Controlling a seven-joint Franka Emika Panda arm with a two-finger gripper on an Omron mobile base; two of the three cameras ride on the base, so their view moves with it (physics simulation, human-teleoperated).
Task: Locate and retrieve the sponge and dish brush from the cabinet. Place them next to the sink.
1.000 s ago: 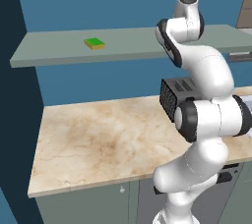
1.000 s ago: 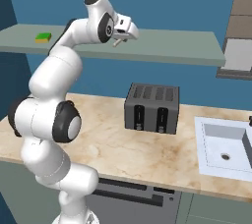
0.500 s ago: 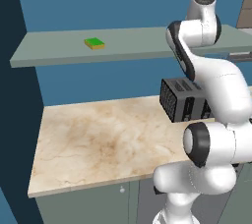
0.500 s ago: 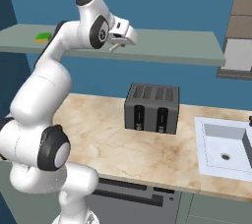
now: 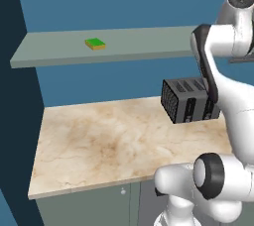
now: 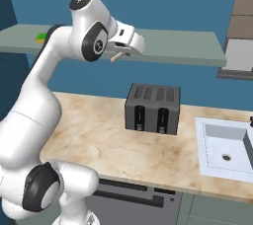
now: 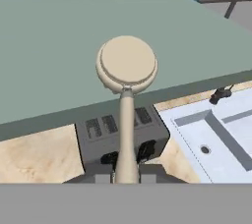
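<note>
My gripper (image 6: 124, 47) is shut on the dish brush (image 7: 127, 63), held in front of the cabinet shelf's (image 6: 178, 49) front edge, above the toaster. In the hand view the round beige head stands over the shelf board (image 7: 49, 61) and the pale handle runs down between my fingertips (image 7: 146, 151). A bit of the handle (image 6: 116, 57) pokes out below the hand. The green and orange sponge (image 5: 95, 44) lies flat on the shelf (image 5: 59, 54) far to the left, apart from the gripper. The pale sink (image 6: 227, 147) is set in the counter at the right.
A black slotted toaster (image 6: 152, 109) stands on the marble counter (image 5: 109, 141) below the gripper, left of the sink. A dark faucet (image 7: 221, 93) sits at the sink's back edge. A brown and white wall unit (image 6: 239, 46) ends the shelf at the right.
The arm has swung toward the right and the gripper has come down a little in front of the shelf, still holding the dish brush. The sponge has not moved.
</note>
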